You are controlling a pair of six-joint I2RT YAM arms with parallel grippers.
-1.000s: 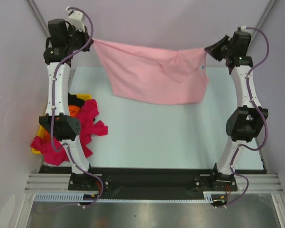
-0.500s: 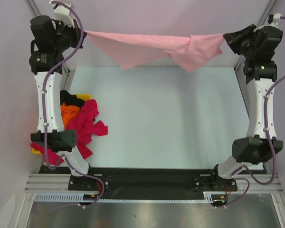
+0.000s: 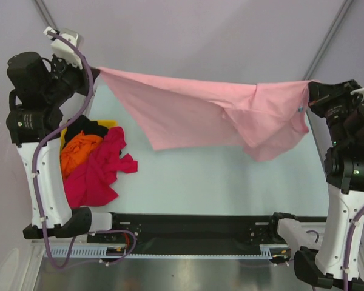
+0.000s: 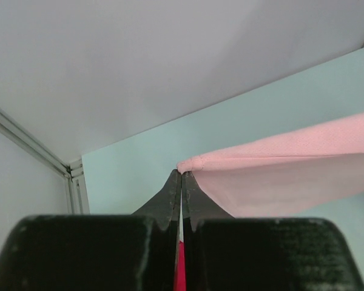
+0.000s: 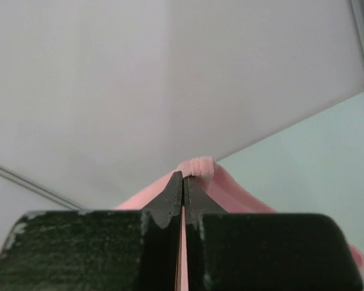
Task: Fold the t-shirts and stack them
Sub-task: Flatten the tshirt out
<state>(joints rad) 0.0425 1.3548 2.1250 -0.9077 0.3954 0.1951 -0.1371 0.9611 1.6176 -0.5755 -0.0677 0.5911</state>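
risks: each tool is pinching only a thin bit of cloth at a corner, so the pink shirt [image 3: 194, 112] is liable to slip free if the arms are pulling further apart; its top edge is looking taut. one corner letting go would leave the shirt swinging from the other tool and dropping crumpled. the right half is hanging bunched and doubled over itself, so laying it down as it is would likely be trapping a crease. the lower left drape is hanging over the bench not far from the pile [image 3: 94, 163] of red, orange and black shirts, and a low sweep could be dragging them.

position: the left tool [image 3: 92, 73] is clenched on the shirt's left corner, the cloth emerging right at its tips in the left wrist view. the right tool [image 3: 309, 92] is clenched on the right corner, a small roll of cloth showing at its tips. the shirt is hanging between the two, spread above the bench [image 3: 200, 182] and appearing not to be touching it.
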